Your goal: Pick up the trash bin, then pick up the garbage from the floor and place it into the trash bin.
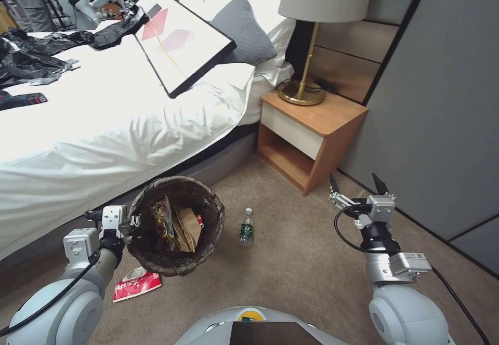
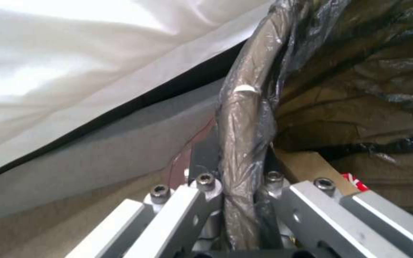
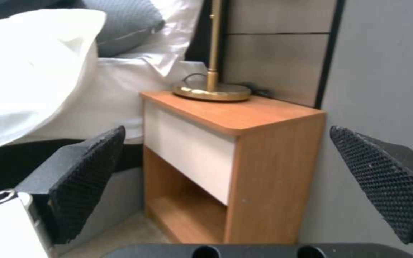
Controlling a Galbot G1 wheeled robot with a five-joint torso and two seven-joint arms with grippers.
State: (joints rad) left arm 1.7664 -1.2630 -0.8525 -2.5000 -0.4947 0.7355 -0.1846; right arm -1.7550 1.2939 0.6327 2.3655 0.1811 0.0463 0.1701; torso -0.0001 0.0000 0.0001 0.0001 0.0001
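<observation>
The trash bin, lined with a dark see-through bag, hangs beside the bed with wrappers and brown paper inside. My left gripper is shut on the bin's left rim; the left wrist view shows the bagged rim pinched between the jaws. On the beige carpet floor lies garbage: a small green-labelled plastic bottle just right of the bin, and a red-and-white crumpled packet below it. My right gripper is open in the air at the right, its black pads wide apart, facing the nightstand.
A bed with white bedding fills the left, carrying black plastic bags, a framed picture and a grey pillow. A wooden nightstand with a brass lamp stands ahead. A grey wall runs along the right.
</observation>
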